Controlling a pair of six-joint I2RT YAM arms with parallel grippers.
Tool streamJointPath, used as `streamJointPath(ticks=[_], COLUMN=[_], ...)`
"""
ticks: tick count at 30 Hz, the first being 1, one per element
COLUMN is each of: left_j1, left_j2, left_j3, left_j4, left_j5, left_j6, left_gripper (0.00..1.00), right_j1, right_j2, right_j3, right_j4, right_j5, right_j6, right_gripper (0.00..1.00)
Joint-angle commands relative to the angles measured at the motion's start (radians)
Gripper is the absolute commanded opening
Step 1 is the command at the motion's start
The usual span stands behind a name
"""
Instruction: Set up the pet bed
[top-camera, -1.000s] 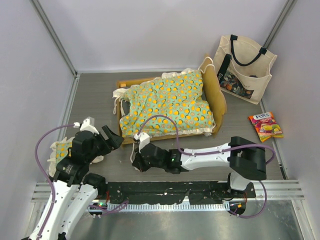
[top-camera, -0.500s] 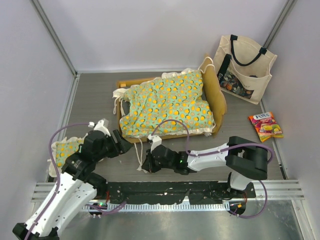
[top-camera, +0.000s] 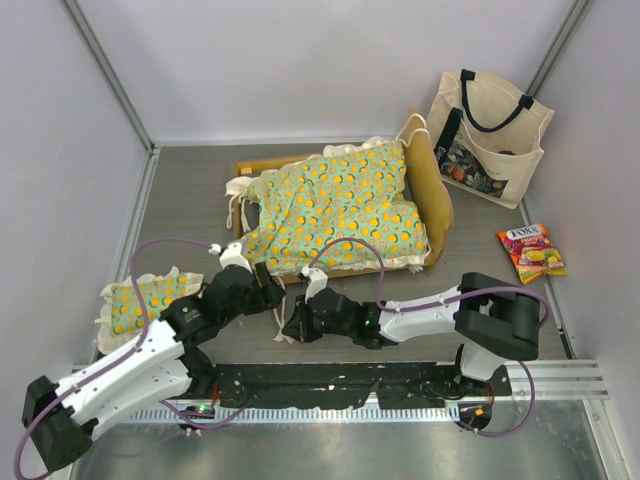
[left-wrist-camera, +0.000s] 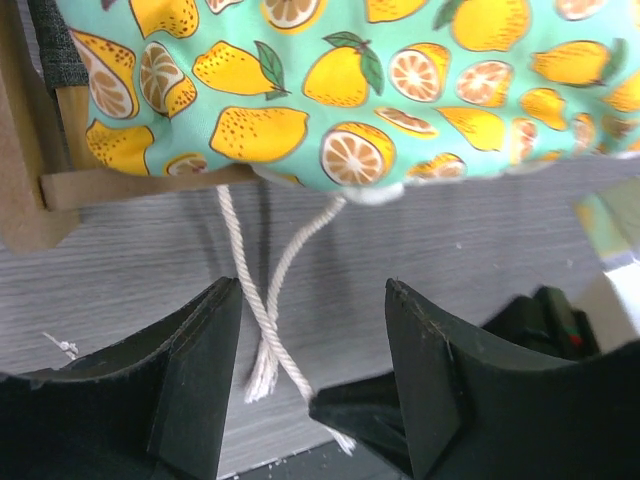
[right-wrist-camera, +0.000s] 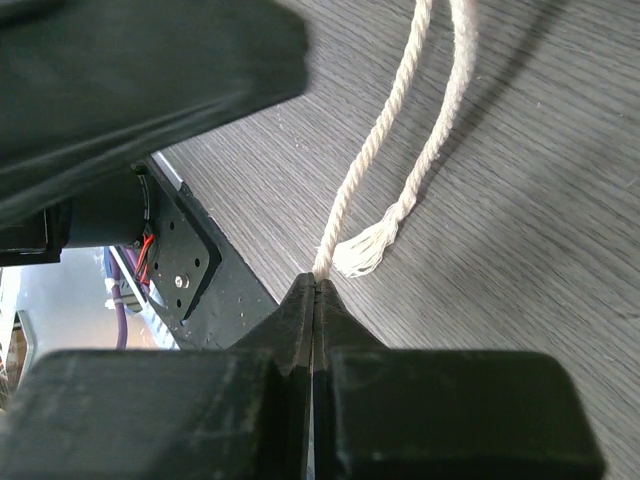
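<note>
The pet bed's light-wood frame (top-camera: 437, 195) stands mid-table with the green orange-print mattress cushion (top-camera: 340, 205) lying in it. Two cream tie cords (top-camera: 281, 312) hang from the cushion's near-left corner onto the table. My right gripper (top-camera: 292, 326) is shut on one cord near its end, which shows in the right wrist view (right-wrist-camera: 315, 283). My left gripper (top-camera: 262, 290) is open just left of it. In the left wrist view (left-wrist-camera: 310, 330) it faces the cushion (left-wrist-camera: 330, 80) and frame rail (left-wrist-camera: 120, 185), and the cords (left-wrist-camera: 243, 285) run between its fingers without touching them.
A small matching ruffled pillow (top-camera: 140, 303) lies at the left wall. A cream tote bag (top-camera: 487, 125) leans in the far right corner. A candy packet (top-camera: 531, 252) lies at the right. The black base rail (top-camera: 340, 385) runs along the near edge.
My left arm has swung right, away from the pillow, to the cushion's near-left corner beside my right gripper. My right gripper has shifted slightly right, still holding the cord.
</note>
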Motion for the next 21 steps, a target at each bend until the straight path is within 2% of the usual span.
streamJointPath(ticks=[1, 7, 13, 21], left_j1=[-0.023, -0.048, -0.074, -0.091], left_j2=[0.086, 0.144, 0.228, 0.282], left_j3=[-0.016, -0.057, -0.05, -0.044], left_j4=[0.168, 0.299, 0.358, 0.384], left_j5=[-0.123, -0.203, -0.22, -0.281], left_j6=[-0.023, -0.057, -0.061, -0.077], left_gripper=[0.62, 0.6, 0.59, 0.45], right_j1=[-0.002, -0.002, -0.002, -0.002], right_j2=[-0.054, -0.064, -0.07, -0.068], right_j3=[-0.007, -0.011, -0.017, -0.022], right_j4=[0.053, 0.047, 0.043, 0.044], right_j5=[0.012, 0.014, 0.023, 0.021], right_j6=[0.0, -0.011, -0.019, -0.023], right_gripper=[0.01, 0.01, 0.01, 0.01])
